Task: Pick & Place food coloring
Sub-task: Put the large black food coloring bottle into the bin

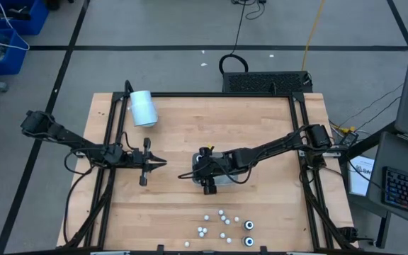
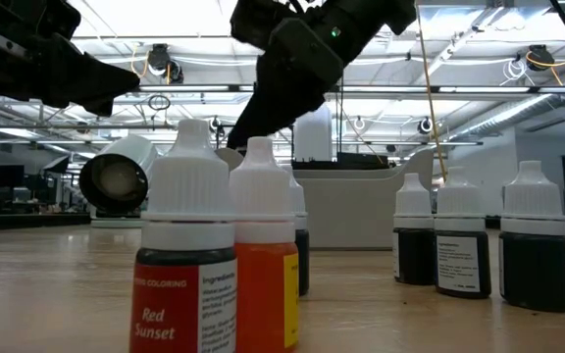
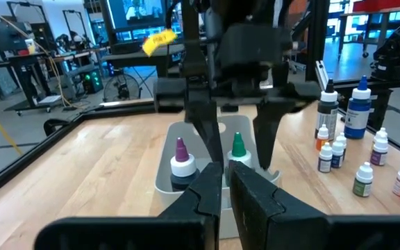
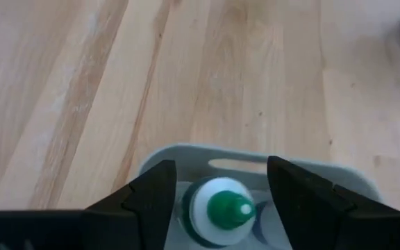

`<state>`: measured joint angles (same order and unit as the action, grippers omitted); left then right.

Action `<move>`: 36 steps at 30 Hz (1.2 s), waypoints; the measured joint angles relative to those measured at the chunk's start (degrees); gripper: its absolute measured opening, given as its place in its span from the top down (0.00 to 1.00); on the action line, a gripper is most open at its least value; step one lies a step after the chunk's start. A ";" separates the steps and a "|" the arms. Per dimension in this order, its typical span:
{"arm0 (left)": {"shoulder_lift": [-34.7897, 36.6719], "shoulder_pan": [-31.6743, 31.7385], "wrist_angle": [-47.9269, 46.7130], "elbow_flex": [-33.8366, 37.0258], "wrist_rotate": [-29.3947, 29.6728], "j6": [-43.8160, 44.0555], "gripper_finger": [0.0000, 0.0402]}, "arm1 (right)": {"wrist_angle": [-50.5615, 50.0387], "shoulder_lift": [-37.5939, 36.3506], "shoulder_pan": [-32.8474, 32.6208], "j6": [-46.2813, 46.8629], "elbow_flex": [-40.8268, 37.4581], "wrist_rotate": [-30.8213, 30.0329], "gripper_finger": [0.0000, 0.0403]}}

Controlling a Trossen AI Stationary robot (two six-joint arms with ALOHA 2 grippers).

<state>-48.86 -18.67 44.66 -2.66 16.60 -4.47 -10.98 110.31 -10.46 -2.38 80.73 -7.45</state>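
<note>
The food coloring bottles [image 1: 225, 225] stand in a loose group near the table's near edge, most white-capped and two dark with ringed tops [image 1: 248, 225]. They fill the front of the low view [image 2: 189, 255]. A grey tray [image 1: 224, 181] sits mid-table, and a green-tipped bottle [image 4: 222, 208] and a purple-tipped one [image 3: 179, 161] stand upright in it. My right gripper [image 1: 205, 173] hangs over the tray, open, with a finger on either side of the green-tipped bottle [image 3: 238, 149] and a gap to each. My left gripper [image 1: 163, 163] hovers left of the tray, shut and holding nothing.
A large white cylinder [image 1: 144, 108] lies on its side near the table's far left corner, its open end showing in the low view [image 2: 116, 176]. Black frame rails [image 1: 108, 142] run along the table's left and right sides. Bare wood lies between the tray and the bottle group.
</note>
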 joint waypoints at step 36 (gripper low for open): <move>0.02 0.00 -1.22 0.00 -0.04 3.74 0.91 | 11.15 -47.66 -20.24 3.90 -39.87 -19.44 0.94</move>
<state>-48.84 -18.68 43.44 -2.66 16.56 -0.73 0.16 62.65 -30.70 1.51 40.86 -26.89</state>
